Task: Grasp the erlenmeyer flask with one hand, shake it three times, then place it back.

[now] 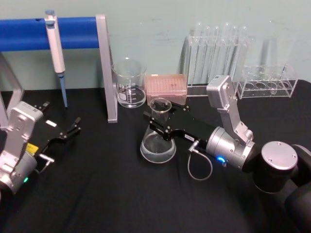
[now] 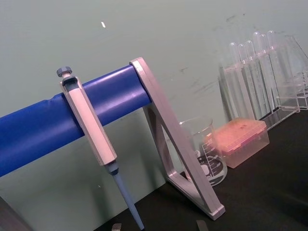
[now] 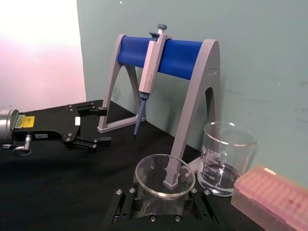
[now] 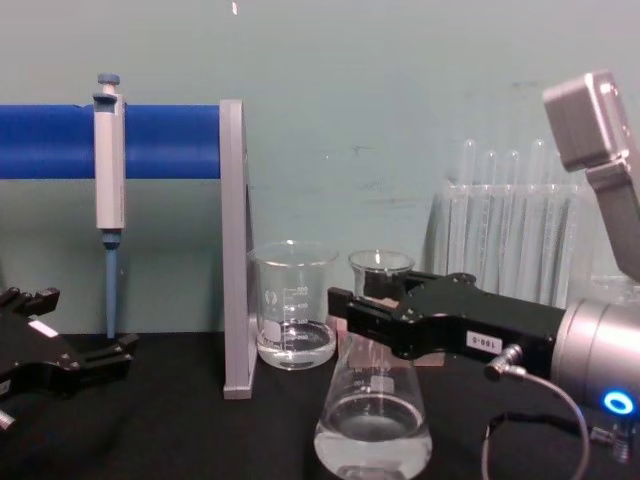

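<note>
The erlenmeyer flask (image 1: 158,144) is held at mid-table, upright, with clear liquid in its wide base (image 4: 372,425). My right gripper (image 1: 154,121), black with a silver wrist and a thin grey cable, reaches in from the right. It is shut on the flask's neck just under the flared rim (image 3: 165,175), one jaw on each side (image 4: 356,316). I cannot tell whether the base touches the cloth. My left gripper (image 1: 74,127) is held open above the table at the far left, well away from the flask (image 3: 101,124).
A glass beaker (image 1: 129,83) and a pink tip box (image 1: 166,86) stand just behind the flask. A blue-barred grey stand (image 1: 108,73) holds a pipette (image 1: 56,48) at the back left. Test tube racks (image 1: 218,53) line the back right.
</note>
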Controlling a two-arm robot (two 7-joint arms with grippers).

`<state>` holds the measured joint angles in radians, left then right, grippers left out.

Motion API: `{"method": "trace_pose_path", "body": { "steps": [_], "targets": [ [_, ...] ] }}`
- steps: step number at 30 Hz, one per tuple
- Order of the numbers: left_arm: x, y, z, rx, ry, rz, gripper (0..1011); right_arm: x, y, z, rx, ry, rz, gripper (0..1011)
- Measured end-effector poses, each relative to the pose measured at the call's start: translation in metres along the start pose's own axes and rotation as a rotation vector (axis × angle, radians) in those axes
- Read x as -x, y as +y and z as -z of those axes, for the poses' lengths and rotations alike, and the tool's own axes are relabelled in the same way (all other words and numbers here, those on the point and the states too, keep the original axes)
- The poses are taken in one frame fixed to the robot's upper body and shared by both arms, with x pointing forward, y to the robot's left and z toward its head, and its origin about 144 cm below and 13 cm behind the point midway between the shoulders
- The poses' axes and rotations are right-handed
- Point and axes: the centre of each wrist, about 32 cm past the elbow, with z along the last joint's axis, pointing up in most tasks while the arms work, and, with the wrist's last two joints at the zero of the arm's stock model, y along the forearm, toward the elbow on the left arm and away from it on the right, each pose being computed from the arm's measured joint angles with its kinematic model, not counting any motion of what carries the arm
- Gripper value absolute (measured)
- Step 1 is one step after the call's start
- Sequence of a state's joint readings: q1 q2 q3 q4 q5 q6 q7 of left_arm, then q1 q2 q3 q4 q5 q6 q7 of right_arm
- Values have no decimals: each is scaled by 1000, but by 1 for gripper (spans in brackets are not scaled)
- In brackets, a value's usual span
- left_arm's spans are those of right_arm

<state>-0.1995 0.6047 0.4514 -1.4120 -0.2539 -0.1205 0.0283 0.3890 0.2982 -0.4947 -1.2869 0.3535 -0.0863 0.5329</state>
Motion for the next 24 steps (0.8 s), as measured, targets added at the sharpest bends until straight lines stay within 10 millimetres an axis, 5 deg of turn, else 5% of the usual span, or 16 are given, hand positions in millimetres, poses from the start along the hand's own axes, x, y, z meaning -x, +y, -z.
{"method": "trace_pose_path", "body": {
  "steps": [24],
  "targets": [
    [0,0,0,0,0,0,1001,1,1,11,43,17,6,451]
  ]
}}
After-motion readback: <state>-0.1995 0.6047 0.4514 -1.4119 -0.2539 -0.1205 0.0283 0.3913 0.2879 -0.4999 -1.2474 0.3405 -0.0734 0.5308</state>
